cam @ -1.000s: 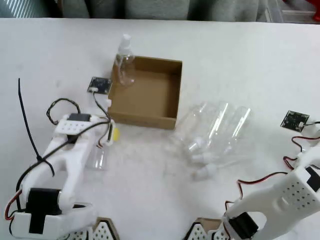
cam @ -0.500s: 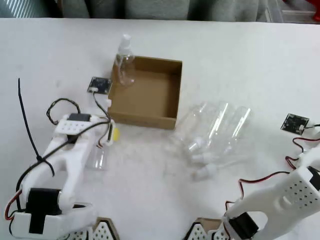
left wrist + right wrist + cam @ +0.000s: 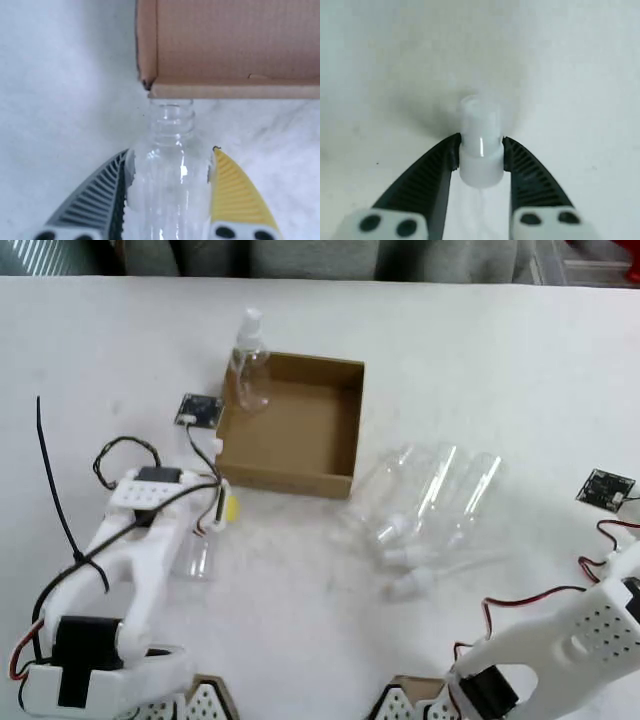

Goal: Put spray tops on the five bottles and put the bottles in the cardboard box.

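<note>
My left gripper is shut on an open-necked clear bottle, its grey and yellow fingers on either side. The bottle's neck points at a corner of the cardboard box. In the high view this bottle sits just before the box at its front left. My right gripper is shut on a white spray top with a clear cap, above bare table. A capped bottle stands in the box's back left corner. Three open bottles lie right of the box.
The left arm fills the front left of the table, with a black cable tie sticking up from it. The right arm sits at the front right edge. Wires trail off it.
The right arm has shifted a little to the right, its wrist board sliding toward the table's right edge. The left arm and the bottles have stayed put.
</note>
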### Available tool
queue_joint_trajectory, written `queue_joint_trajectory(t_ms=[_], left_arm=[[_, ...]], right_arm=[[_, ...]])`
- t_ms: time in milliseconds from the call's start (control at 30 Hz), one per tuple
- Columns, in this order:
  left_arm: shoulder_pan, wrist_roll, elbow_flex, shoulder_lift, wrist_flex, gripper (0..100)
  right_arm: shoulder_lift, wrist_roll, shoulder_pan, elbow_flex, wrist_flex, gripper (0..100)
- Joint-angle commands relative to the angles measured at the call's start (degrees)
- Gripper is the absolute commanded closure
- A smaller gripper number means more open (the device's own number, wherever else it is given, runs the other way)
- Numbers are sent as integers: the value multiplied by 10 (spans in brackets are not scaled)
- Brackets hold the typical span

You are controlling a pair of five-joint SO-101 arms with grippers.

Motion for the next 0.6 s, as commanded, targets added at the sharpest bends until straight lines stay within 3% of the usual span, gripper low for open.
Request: queue_joint_trajectory(t_ms=[0, 200, 567], left_arm=[[-7, -7, 0, -25, -11, 977], [-7, -7, 1, -25, -11, 977], [-7, -7, 2, -25, -11, 977]], right_arm=[[-56, -135, -5, -25, -3, 940], [-131, -388, -28, -25, 56, 940], [-197, -549, -113, -24, 258, 940]])
